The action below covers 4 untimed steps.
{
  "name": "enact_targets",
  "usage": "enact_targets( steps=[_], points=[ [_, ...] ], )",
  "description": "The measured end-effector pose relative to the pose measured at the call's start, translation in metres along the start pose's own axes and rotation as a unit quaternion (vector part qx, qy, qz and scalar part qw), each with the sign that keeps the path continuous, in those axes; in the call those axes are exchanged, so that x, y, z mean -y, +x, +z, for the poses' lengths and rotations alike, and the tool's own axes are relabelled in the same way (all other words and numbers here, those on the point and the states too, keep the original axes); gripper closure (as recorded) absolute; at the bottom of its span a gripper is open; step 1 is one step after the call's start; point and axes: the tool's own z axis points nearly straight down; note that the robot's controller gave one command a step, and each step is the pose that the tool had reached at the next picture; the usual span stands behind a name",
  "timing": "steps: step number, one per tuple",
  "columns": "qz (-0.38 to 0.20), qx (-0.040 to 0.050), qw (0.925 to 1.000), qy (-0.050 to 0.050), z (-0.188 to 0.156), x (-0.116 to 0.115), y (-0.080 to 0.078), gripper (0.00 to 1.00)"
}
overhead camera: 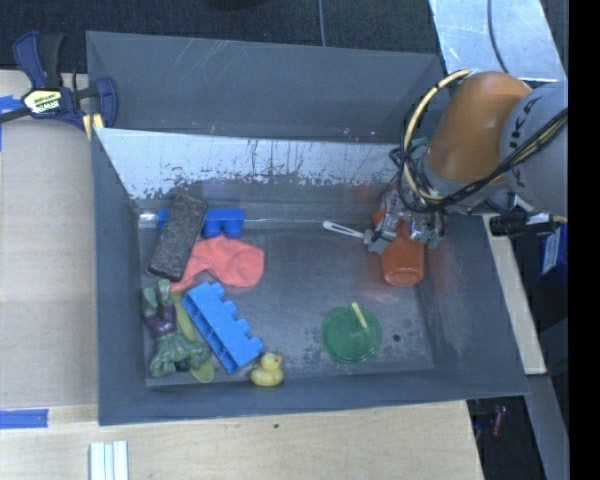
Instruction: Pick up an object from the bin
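The arm enters over the bin's (280,93) right edge, its orange wrist cover (480,128) above the right wall with black and yellow cables (416,158) looped round it. From there the wrist points down and towards the bin's middle, which puts the gripper (400,234) low over the floor, near the right wall and closer to the far edge than to the near one. Directly under it stands a red-orange cylinder (404,264), roughly upright, whose top meets the gripper's dark underside. The wrist hides that joint, so it cannot be told whether the tool is open, closed, or clamped on the cylinder.

A thin white sliver (340,230) lies on the floor just beside the gripper, on the side towards the bin's middle. A round green lid with a yellow stick (353,334) sits nearer the near edge, apart from the cylinder.

The rest lies heaped along the left edge:
- a dark grey block (178,233)
- a small blue piece (223,221)
- a pink lump (227,263)
- a blue toothed brick (223,325)
- green and purple figures (168,336)
- a yellow duck (268,370), towards the near left corner
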Motion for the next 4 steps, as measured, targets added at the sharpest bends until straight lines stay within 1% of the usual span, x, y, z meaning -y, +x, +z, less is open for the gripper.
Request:
enact_targets(
  steps=[1, 2, 3, 4],
  points=[
    [-0.032, -0.0054, 0.9995, -0.004, -0.020, 0.020, 0.004, 1.00],
    [-0.023, -0.0036, 0.9997, -0.007, -0.011, 0.012, 0.001, 1.00],
    [-0.032, -0.0034, 0.9995, -0.003, -0.076, 0.018, -0.001, 1.00],
    [-0.035, 0.0007, 0.9994, -0.005, -0.041, 0.025, -0.007, 1.00]
  ],
)
